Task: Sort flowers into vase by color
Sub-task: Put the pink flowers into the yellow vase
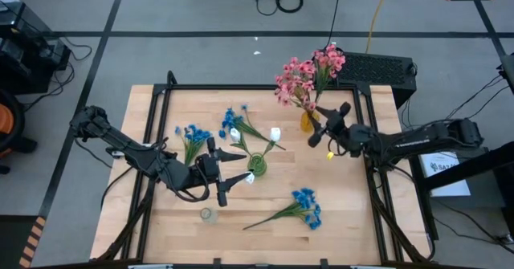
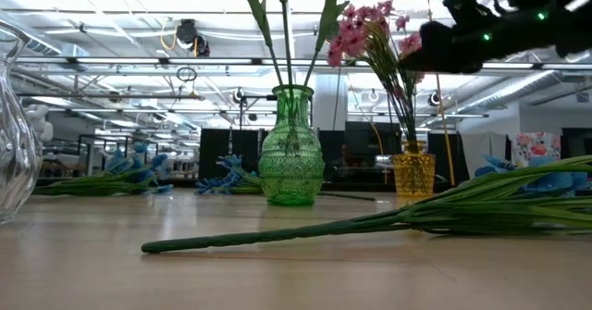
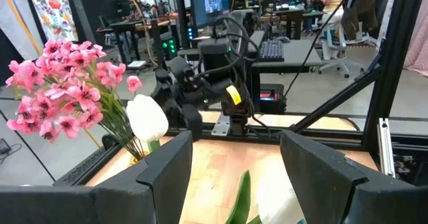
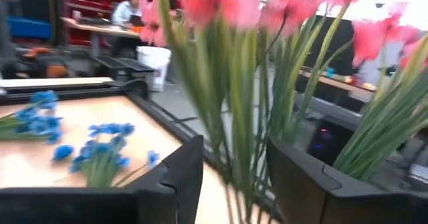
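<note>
A green glass vase (image 1: 257, 165) (image 2: 291, 158) stands mid-table and holds white buds (image 1: 275, 133) on green stems. My left gripper (image 1: 242, 167) (image 3: 234, 170) is open just left of this vase, with a white bud (image 3: 148, 117) ahead of it. A yellow vase (image 1: 307, 123) (image 2: 413, 173) holds the pink sprays (image 1: 305, 75) (image 2: 368, 28). My right gripper (image 1: 318, 126) (image 4: 234, 177) is open beside it, its fingers standing on either side of the pink stems (image 4: 242, 137). Blue sprays (image 1: 306, 205) (image 1: 193, 136) (image 1: 236, 116) lie flat on the table.
A small clear glass vase (image 1: 207, 214) (image 2: 14, 134) stands near the table's near edge. One blue spray's long stem (image 2: 324, 229) lies across the near middle. A black frame (image 1: 241, 87) borders the wooden table. A large black box sits beyond the far right corner.
</note>
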You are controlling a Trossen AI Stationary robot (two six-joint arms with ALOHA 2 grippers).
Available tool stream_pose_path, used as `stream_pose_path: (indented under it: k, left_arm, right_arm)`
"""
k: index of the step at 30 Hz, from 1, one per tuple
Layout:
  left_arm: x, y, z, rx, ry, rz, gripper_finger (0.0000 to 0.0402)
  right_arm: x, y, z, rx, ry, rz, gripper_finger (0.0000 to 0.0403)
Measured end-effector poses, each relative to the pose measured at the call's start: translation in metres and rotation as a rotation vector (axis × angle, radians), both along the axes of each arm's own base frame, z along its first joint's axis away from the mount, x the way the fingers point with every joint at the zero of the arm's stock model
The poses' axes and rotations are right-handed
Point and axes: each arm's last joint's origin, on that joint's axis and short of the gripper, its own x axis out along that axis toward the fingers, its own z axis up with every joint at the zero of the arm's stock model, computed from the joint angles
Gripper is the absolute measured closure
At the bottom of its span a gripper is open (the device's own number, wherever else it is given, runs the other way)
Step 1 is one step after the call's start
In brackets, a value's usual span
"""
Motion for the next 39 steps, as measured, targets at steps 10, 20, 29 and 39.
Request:
stream_pose_path:
  k: [10, 20, 29, 39]
  left_arm:
    - [0.000, 0.000, -0.001, 0.004, 0.005, 0.000, 0.0167]
    - [0.000, 0.000, -0.001, 0.004, 0.006, 0.000, 0.0167]
    - [0.000, 0.000, -0.001, 0.008, 0.012, 0.000, 0.0167]
    - [0.000, 0.000, -0.001, 0.008, 0.012, 0.000, 0.0167]
  right_arm:
    - [0.011, -0.001, 0.023, 0.009, 0.108, -0.046, 0.0307]
    - [0.009, -0.001, 0.026, 0.030, 0.077, -0.051, 0.0392]
    - [-0.008, -0.001, 0.040, 0.016, 0.038, -0.053, 0.0399]
    - [-0.032, 0.000, 0.041, 0.044, 0.094, -0.054, 0.0399]
